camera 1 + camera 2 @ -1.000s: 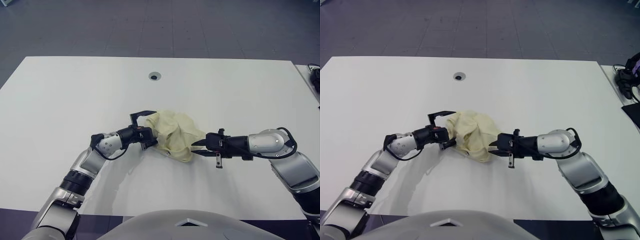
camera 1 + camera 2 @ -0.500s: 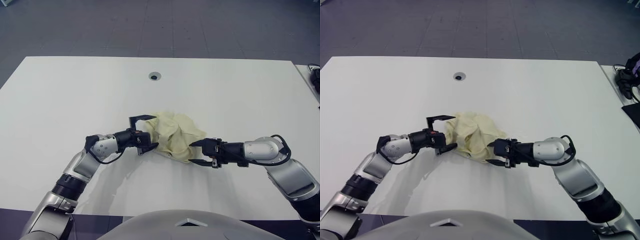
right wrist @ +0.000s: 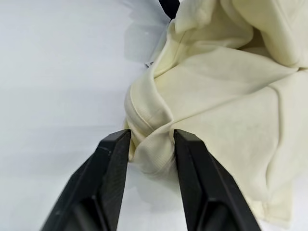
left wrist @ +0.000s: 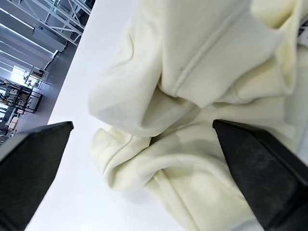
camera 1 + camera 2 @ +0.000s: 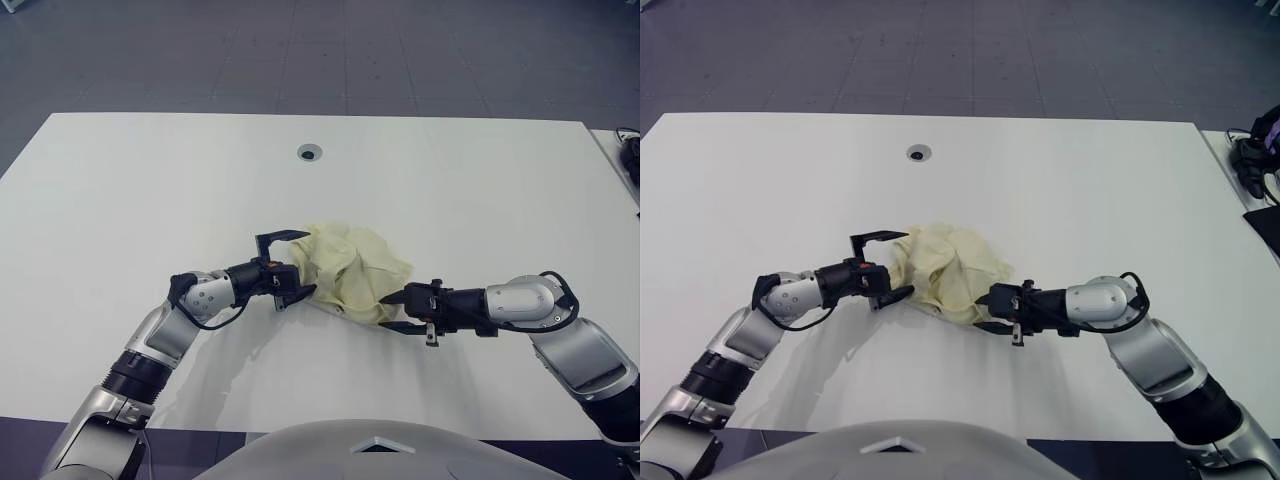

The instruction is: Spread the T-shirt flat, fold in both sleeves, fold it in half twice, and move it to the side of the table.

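Note:
A pale yellow T-shirt (image 5: 352, 268) lies crumpled in a heap at the middle of the white table (image 5: 150, 180). My left gripper (image 5: 296, 266) is open at the shirt's left edge, one finger above the cloth and one low on the table. In the left wrist view the bunched T-shirt (image 4: 192, 96) lies between the wide-apart fingers (image 4: 33, 159). My right gripper (image 5: 397, 311) is at the shirt's near right corner. In the right wrist view its fingers (image 3: 113, 168) are closing on a rolled fold of the T-shirt's hem (image 3: 151, 149).
A small round hole (image 5: 310, 152) sits in the table at the back centre. Dark cables and gear (image 5: 1252, 150) lie past the table's right edge. Bare white tabletop spreads on every side of the shirt.
My right gripper has slid in to the shirt's near right corner and its fingers have narrowed onto a fold. My left gripper has shifted slightly and stays open at the left edge.

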You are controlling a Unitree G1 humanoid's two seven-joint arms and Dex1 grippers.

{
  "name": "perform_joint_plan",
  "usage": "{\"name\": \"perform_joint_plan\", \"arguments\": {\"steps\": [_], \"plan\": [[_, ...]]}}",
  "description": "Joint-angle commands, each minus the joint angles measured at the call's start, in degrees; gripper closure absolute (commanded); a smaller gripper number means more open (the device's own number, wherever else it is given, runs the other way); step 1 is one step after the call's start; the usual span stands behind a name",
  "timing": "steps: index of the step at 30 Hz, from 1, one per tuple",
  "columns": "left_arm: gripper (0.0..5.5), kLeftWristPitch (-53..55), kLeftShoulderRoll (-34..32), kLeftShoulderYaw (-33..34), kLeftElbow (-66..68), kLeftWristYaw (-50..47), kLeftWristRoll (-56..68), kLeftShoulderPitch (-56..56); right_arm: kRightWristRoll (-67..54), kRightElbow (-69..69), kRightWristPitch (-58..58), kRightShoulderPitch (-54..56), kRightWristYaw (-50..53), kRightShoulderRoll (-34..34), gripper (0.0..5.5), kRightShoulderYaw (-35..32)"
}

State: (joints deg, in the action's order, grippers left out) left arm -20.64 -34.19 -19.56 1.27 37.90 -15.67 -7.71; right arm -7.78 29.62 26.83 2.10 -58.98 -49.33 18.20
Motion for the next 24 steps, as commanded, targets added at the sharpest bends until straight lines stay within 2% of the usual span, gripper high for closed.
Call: {"name": "perform_joint_plan", "arguments": {"steps": [1, 7, 13, 17, 20, 24], "plan": [[0.10, 0.4, -0.2, -0.2, 0.7, -0.1, -1.0, 0.6, 0.1, 0.7, -0.3, -0.2, -1.0, -2.2, 4.47, -1.2], [0.10, 0.7, -0.1, -0.2, 0.5, -0.7, -1.1, 1.1, 0.0, 1.3, -1.2, -1.0, -1.7, -3.4, 5.47, -1.4], [0.10, 0.8, 0.0, 0.8, -0.9, -1.1, 0.5, 1.6, -2.1, 2.3, -0.8, -0.9, 1.0, -1.6, 5.49, -5.0], [0.10, 0.7, -3.2, 3.7, -5.5, 0.0, 2.8, 5.1, -1.4, -0.2, -2.4, 2.8, 7.1, 1.8, 5.49, -9.9], [0.10, 3.2, -4.5, 5.1, -10.3, 2.4, 6.6, 8.4, 0.6, -2.0, -4.9, 4.9, 12.8, 4.5, 5.49, -12.9], [0.10, 11.0, -2.8, 5.6, -17.9, 4.2, 13.4, 10.2, 4.9, -4.5, -9.9, 8.6, 20.9, 8.4, 5.49, -15.1]]}}
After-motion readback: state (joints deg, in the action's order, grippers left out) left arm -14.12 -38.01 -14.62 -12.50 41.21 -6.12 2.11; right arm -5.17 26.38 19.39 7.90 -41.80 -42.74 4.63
